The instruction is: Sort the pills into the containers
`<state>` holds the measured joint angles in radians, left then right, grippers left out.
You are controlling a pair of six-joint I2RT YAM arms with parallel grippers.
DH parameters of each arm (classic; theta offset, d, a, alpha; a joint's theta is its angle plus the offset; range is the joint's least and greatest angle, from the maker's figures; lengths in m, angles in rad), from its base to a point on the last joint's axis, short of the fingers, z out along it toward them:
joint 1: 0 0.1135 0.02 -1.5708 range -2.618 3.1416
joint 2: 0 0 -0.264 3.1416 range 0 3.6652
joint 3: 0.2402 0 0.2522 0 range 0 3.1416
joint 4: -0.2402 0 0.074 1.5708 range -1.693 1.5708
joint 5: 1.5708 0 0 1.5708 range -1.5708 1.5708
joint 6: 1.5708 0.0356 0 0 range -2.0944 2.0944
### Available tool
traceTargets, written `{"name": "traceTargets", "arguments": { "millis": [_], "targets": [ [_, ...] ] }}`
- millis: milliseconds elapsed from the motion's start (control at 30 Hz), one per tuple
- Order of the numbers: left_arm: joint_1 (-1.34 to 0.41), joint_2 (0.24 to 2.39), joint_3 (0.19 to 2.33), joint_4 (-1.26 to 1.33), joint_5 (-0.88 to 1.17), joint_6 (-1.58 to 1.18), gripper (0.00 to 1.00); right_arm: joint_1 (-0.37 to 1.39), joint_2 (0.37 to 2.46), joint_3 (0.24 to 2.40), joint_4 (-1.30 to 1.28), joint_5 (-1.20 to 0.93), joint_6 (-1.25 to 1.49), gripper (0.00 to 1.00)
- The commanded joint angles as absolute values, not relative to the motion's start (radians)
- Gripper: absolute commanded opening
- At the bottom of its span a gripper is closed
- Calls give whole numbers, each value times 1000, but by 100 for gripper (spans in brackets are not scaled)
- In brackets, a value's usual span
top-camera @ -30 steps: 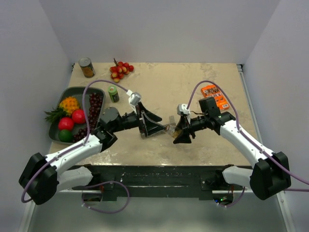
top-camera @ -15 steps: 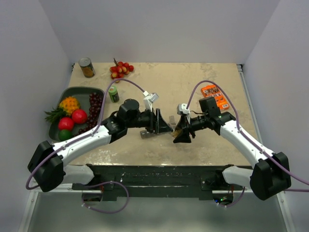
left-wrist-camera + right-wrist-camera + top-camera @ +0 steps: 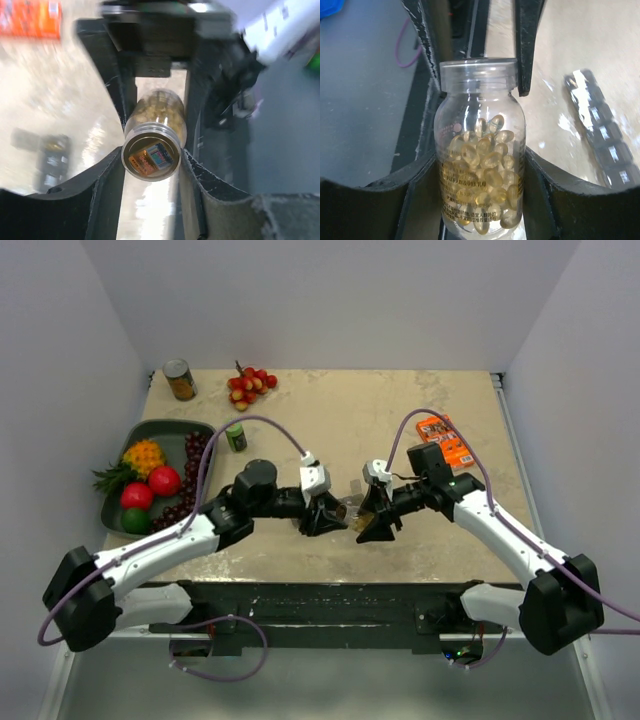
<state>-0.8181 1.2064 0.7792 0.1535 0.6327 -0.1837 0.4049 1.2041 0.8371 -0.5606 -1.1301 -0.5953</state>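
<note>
The pills (image 3: pixel 485 175) are seen as a yellowish mass inside a clear bottle (image 3: pixel 479 107). The bottle is clamped at its body by the right hand (image 3: pixel 480 167) and at its capped end by the left hand (image 3: pixel 152 162) (both closed tight on it). The containers (image 3: pixel 605 145) are laid on the counter (image 3: pixel 560 45) nearby.

The table (image 3: pixel 340 410) has a beige, stone-like top. A dark tray (image 3: pixel 160 428) full of fruit lies at its left edge, and just beside the tray's far right corner stands a small green-capped bottle (image 3: pixel 236 436). A can (image 3: pixel 180 380) stands in the far left corner with a bunch of red and yellow berries (image 3: pixel 250 383) near it on the right, an orange packet (image 3: pixel 446 440) lies flat on the right side, and the dark-grey strip (image 3: pixel 602 135) of compartments lies flat on the bare top.
</note>
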Motion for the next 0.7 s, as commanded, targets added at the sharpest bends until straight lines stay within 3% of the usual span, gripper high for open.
{"name": "traceTargets", "arguments": {
  "millis": [0,33,67,133,167,300,333,400,467,667],
  "targets": [
    [-854,1074,638,349,712,490,7,394,1189,847,-541,-1150,-584,0],
    [-851,1084,640,373,695,529,13,394,1186,845,-545,-1149,-591,0],
    [-851,1101,656,388,672,560,26,393,1184,845,-548,-1149,-594,0],
    [-848,1169,719,382,670,552,33,394,1178,844,-554,-1146,-601,0],
    [-848,1187,733,393,666,513,53,393,1178,842,-555,-1144,-604,0],
    [-845,1191,715,484,673,381,68,394,1172,841,-558,-1141,-611,0],
    [-844,1177,683,508,670,353,88,393,1170,839,-558,-1141,-612,0],
    [-842,1131,651,557,650,253,89,396,1172,836,-555,-1141,-614,0],
    [-831,1100,618,578,631,122,99,396,1170,834,-554,-1141,-614,0],
    [-779,1055,606,504,616,-245,99,396,1170,833,-548,-1140,-614,0]
  ]
}}
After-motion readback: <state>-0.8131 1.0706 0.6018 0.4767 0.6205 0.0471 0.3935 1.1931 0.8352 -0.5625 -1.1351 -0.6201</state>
